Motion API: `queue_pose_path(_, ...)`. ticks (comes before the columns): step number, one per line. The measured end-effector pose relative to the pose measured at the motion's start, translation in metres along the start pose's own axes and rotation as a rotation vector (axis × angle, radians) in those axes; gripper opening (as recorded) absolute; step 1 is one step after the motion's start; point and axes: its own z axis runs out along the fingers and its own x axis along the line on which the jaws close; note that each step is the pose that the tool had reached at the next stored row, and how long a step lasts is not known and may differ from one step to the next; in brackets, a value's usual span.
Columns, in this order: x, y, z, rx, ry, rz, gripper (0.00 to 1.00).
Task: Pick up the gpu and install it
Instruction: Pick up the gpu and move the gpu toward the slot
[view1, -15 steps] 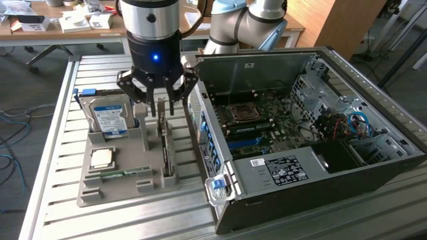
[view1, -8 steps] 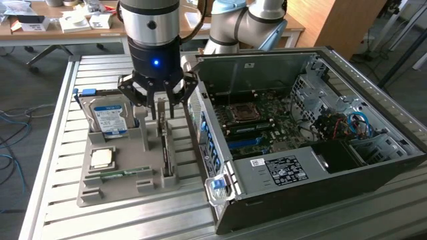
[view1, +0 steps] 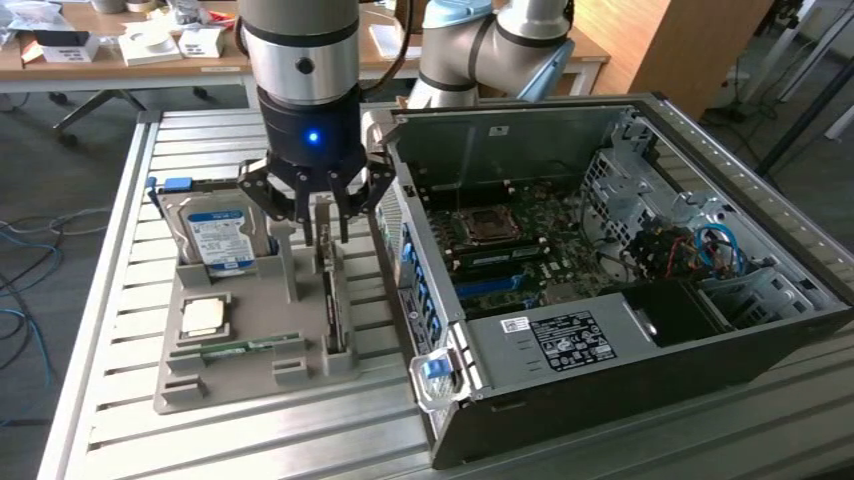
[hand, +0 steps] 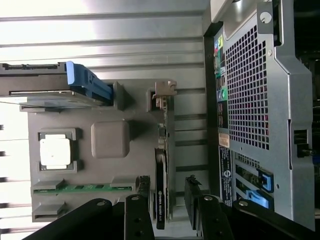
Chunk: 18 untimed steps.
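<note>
A: Gripper (view1: 320, 232) status?
B: It's hanging over the holder (view1: 287, 310), above the slot on its case side. The jaws are standing part open and gripping nothing. The fingers (hand: 144, 200) are lining up one on each side of the gpu (hand: 160, 200), not clamping it. I can't tell how far down they're reaching.
A: Where's the gpu?
B: It's standing on edge in the holder's long slot, on the side nearest the case (view1: 641, 400). Its bracket (hand: 165, 92) is sitting at the holder's drive end. It isn't installed.
A: And the rest?
B: The drive (view1: 220, 235) is standing in the holder's end slot, away from the case. The CPU (view1: 203, 317) is lying flat mid-holder. The memory stick (view1: 247, 347) is lying in a slot toward the holder's other end. The case is lying open just beside the holder, and both are resting on the slatted table (view1: 120, 300).
</note>
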Motion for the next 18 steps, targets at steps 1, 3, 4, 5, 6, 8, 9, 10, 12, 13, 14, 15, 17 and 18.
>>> queue_pose_path(1,0.000,-0.0001,0.0012,0.0000,0.0000,0.000,0.42)
queue_pose_path(3,0.000,-0.0002,0.0035,0.0000,-0.0001,0.000,0.42)
queue_pose_path(4,0.000,-0.0002,0.0048,-0.0001,-0.0002,0.000,0.42)
queue_pose_path(5,0.000,-0.0003,0.0060,-0.0001,-0.0001,0.000,0.42)
queue_pose_path(6,0.000,-0.0003,0.0071,-0.0001,-0.0001,0.000,0.42)
queue_pose_path(8,0.000,-0.0004,0.0095,-0.0002,-0.0001,0.000,0.42)
queue_pose_path(9,0.000,-0.0005,0.0106,-0.0001,-0.0001,0.000,0.42)
queue_pose_path(10,0.000,-0.0005,0.0118,-0.0002,-0.0001,0.000,0.42)
queue_pose_path(12,0.000,-0.0007,0.0142,-0.0002,0.0000,0.000,0.42)
queue_pose_path(13,0.000,-0.0007,0.0154,-0.0001,0.0000,0.000,0.42)
queue_pose_path(14,0.000,-0.0008,0.0165,-0.0002,0.0000,0.000,0.42)
queue_pose_path(15,0.000,-0.0008,0.0177,-0.0002,-0.0001,0.000,0.42)
queue_pose_path(17,0.000,-0.0009,0.0200,-0.0003,-0.0001,0.000,0.42)
queue_pose_path(18,0.001,-0.0010,0.0212,-0.0002,0.0000,0.000,0.42)
